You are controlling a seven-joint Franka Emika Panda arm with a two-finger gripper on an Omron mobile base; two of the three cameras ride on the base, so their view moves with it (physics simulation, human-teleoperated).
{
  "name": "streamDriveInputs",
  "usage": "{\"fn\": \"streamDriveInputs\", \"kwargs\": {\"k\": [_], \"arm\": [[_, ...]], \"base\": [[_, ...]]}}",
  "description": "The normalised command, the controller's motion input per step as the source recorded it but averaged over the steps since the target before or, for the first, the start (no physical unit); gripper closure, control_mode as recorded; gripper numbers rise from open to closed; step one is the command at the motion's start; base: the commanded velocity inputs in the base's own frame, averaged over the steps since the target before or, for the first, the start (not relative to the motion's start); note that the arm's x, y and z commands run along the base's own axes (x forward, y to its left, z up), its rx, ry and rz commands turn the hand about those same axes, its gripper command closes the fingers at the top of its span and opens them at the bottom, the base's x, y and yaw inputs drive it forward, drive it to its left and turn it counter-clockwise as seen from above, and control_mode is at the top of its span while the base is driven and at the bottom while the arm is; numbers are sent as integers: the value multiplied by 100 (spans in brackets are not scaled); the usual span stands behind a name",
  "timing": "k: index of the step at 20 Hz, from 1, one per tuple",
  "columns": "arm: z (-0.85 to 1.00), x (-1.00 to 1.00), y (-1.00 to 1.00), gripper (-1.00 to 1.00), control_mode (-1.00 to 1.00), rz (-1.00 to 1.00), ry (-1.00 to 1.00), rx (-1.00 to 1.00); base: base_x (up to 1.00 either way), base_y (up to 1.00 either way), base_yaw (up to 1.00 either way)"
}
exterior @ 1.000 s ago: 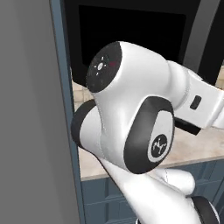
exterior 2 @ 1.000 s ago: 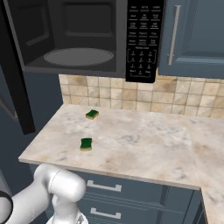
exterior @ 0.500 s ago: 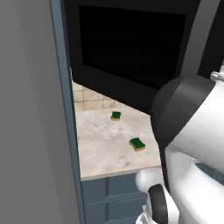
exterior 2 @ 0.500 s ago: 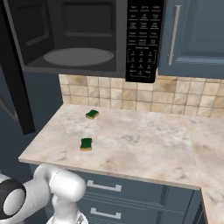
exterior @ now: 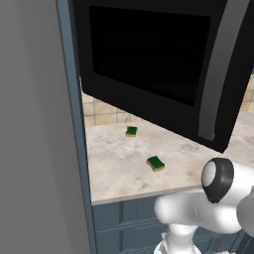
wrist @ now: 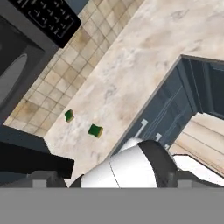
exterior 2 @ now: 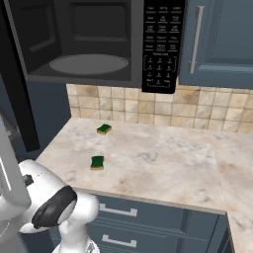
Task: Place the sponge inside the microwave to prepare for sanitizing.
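A: Sponge (exterior 2: 97,162) location?
B: Flat on the marble counter (exterior 2: 163,158), near the front edge, green top up. Smaller darker sponge (exterior 2: 104,129) sits apart from it, close to the tiled backsplash (exterior 2: 148,111).
A: Microwave (exterior 2: 94,44)?
B: Mounted above the counter, door (exterior: 158,64) swung wide, round turntable (exterior 2: 89,63) bare.
A: Gripper?
B: Fingertips sit at the bottom edge of the hand view, too cut off; can't tell if spread or closed. Arm elbow low, in front of the drawers (exterior 2: 143,217).

Green-topped tan sponge (exterior 2: 97,162), black microwave (exterior 2: 89,42), beige marbled counter (exterior 2: 163,158), tan tiled backsplash (exterior 2: 197,112), slate-blue cabinets (exterior 2: 217,42)
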Motion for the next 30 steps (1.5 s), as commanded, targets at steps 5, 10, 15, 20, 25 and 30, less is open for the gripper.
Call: {"fn": "streamDriveInputs", "kwargs": {"k": [5, 10, 15, 20, 25, 30], "arm": [[-4, 31, -69, -100, -100, 33, 8, 24], [0, 48, -60, -100, -100, 23, 35, 17], [-5, 31, -35, -100, -100, 8, 53, 27], [-8, 0, -7, -100, -100, 12, 64, 10], [-13, 6, 15, -100, -100, 14, 51, 14], [0, 28, 34, -100, -100, 16, 16, 19]], "base": [[0, 0, 0], [0, 0, 0], [0, 0, 0], [0, 0, 0], [0, 0, 0], [0, 0, 0]]}}
